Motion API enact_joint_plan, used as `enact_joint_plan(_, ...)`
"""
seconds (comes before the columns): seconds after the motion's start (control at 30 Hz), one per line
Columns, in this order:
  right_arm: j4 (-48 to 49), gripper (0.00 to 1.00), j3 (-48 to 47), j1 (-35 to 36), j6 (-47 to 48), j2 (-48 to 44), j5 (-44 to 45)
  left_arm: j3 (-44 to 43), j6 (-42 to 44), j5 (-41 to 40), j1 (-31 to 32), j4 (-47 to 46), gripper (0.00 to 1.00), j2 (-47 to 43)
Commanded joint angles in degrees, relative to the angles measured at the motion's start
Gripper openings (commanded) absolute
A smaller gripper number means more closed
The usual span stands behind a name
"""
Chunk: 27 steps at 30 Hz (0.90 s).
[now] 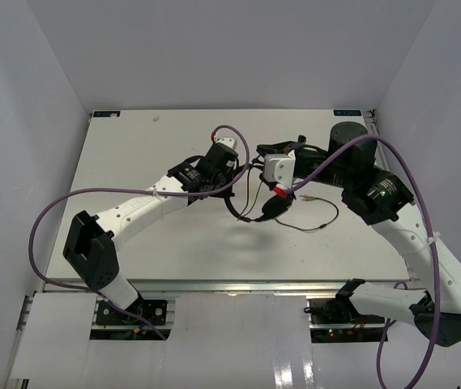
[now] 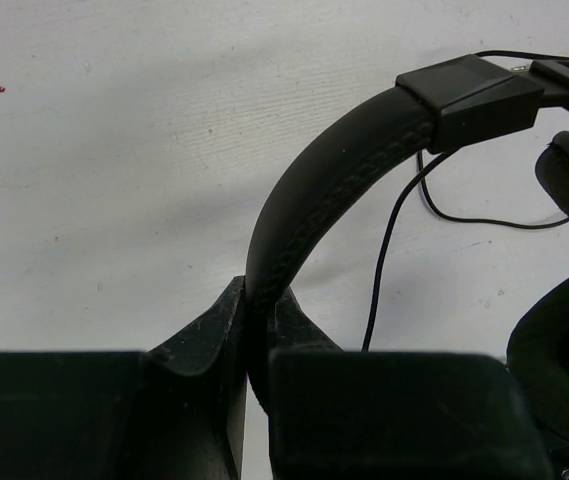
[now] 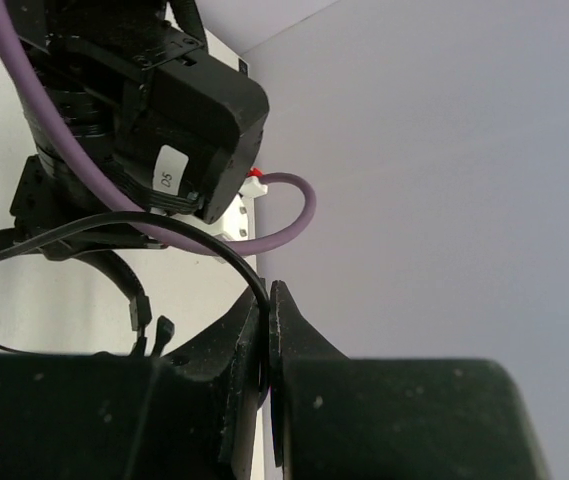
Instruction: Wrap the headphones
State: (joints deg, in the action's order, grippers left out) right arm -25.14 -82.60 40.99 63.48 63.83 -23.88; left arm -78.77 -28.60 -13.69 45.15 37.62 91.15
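The black headphones (image 1: 271, 208) hang over the middle of the table between both arms. In the left wrist view my left gripper (image 2: 259, 295) is shut on the padded headband (image 2: 309, 195), with an earcup (image 2: 564, 345) at the right edge. My right gripper (image 3: 267, 290) is shut on the thin black cord (image 3: 209, 245), which curves up out of the jaws to the left. From above, the left gripper (image 1: 245, 168) and the right gripper (image 1: 261, 154) sit close together. The rest of the cord (image 1: 319, 220) lies in a loose loop on the table.
The white table (image 1: 133, 154) is boxed in by pale walls on three sides. A purple arm cable (image 1: 238, 138) loops above the left wrist, another (image 1: 412, 174) arcs over the right arm. The left arm's wrist (image 3: 144, 100) fills the right wrist view's upper left.
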Motion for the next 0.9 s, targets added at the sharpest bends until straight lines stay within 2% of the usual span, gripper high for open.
enact_joint_plan(0.0,3.7,0.08,-3.4,-0.2,-0.7,0.1,0.9,1.7,-1.2,0.9,0.3,-3.7,0.00,-3.0)
enact_joint_plan(0.27,-6.4,0.08,-4.1,-0.4,1.0,-0.5,-10.9,-0.8,0.0,-1.8,0.3,-2.1,0.00,-2.9)
enact_joint_plan(0.87,-9.6,0.08,-1.4,-0.4,4.5,-2.6,-10.4,-3.0,3.0,-4.6,0.3,-0.2,0.00,-3.6)
